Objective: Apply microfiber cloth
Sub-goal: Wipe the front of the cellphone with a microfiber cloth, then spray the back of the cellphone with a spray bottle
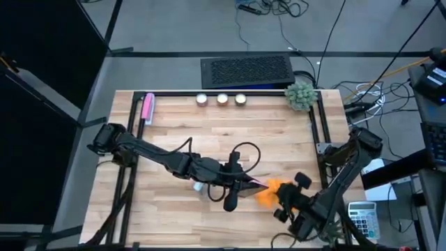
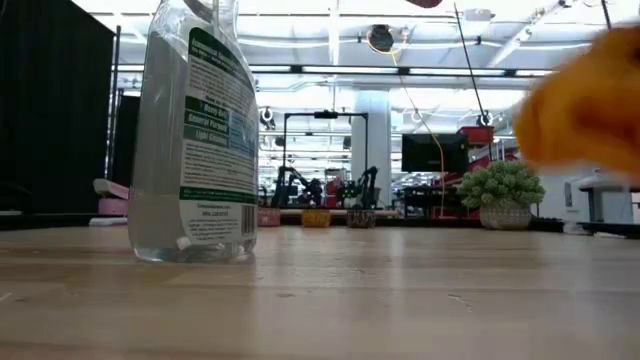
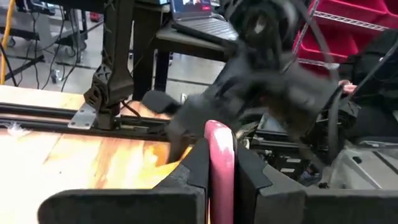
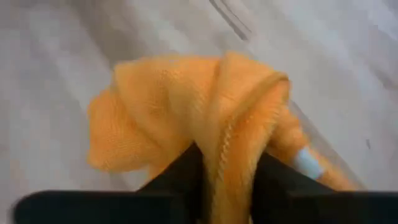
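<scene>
High view: the left arm stretches from the counter's left edge across its middle, low and nearly flat, its end effector pointing toward the right front. That end effector is clenched on a thin pink object; in the left wrist view the pink object stands upright between the two dark fingers, pinched on both sides. The right arm folds in from the right edge, its elbow raised near the counter's frame and its forearm doubled back toward the front right corner, so that its end effector faces the left arm's.

The microfiber cloth is bunched up in the right end effector, lying between the two arms' tips and just beside the end of the pink object; whether cloth and pink object touch cannot be told. In the right wrist view the microfiber cloth is gathered into folds, and a ridge of it runs down between the dark fingers, which grip it. In the low view the cloth hangs clear above the counter surface at the right, and a clear spray bottle stands upright on the left.
</scene>
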